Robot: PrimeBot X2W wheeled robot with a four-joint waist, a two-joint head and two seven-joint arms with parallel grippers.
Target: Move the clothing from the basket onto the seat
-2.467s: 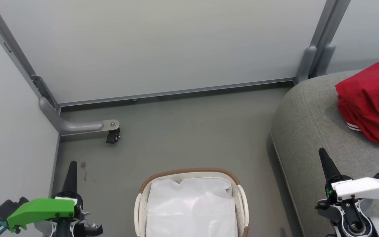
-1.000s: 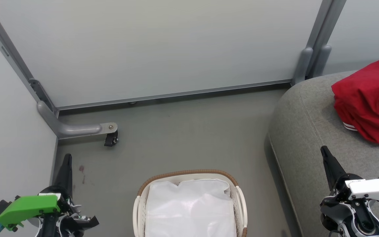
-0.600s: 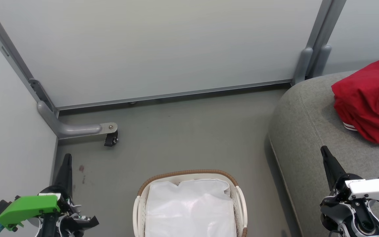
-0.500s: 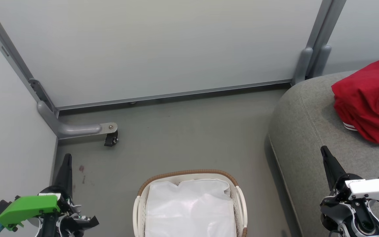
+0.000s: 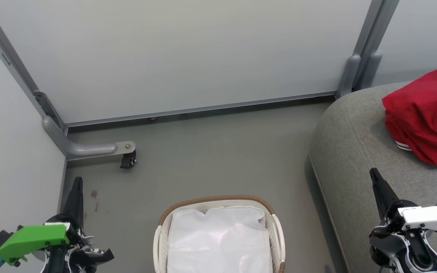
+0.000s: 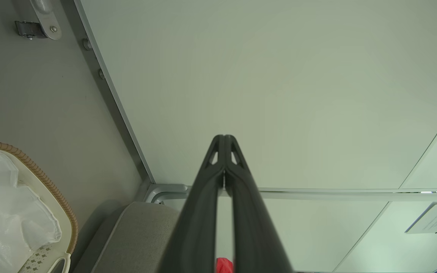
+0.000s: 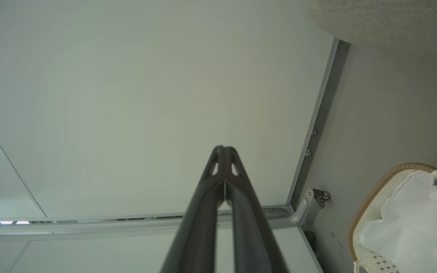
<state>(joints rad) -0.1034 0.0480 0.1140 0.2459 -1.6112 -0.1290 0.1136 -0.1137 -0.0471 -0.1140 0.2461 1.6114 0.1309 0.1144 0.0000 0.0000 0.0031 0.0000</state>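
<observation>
The red clothing (image 5: 427,113) lies in a heap on the grey seat (image 5: 355,151) at the right, with a white-striped hem showing at its lower left edge. On the floor at bottom centre stands the basket (image 5: 218,201), with nothing but its white liner showing inside. My left gripper (image 5: 77,181) is shut and empty at the lower left, beside the left wall. Over the seat's front part, my right gripper (image 5: 373,172) is shut and empty. A sliver of the red clothing (image 6: 224,265) peeks between the left fingers in the left wrist view. The basket (image 7: 378,197) shows at the right wrist view's lower right.
Pale partition panels (image 5: 180,53) close off the back and the left. A grey metal foot with a castor (image 5: 127,159) juts onto the floor at the left. Bare grey floor (image 5: 218,151) lies between basket, panels and seat.
Since the oldest frame the head camera has shifted slightly and both grippers sit a little higher and further out. Over the last second nothing has moved.
</observation>
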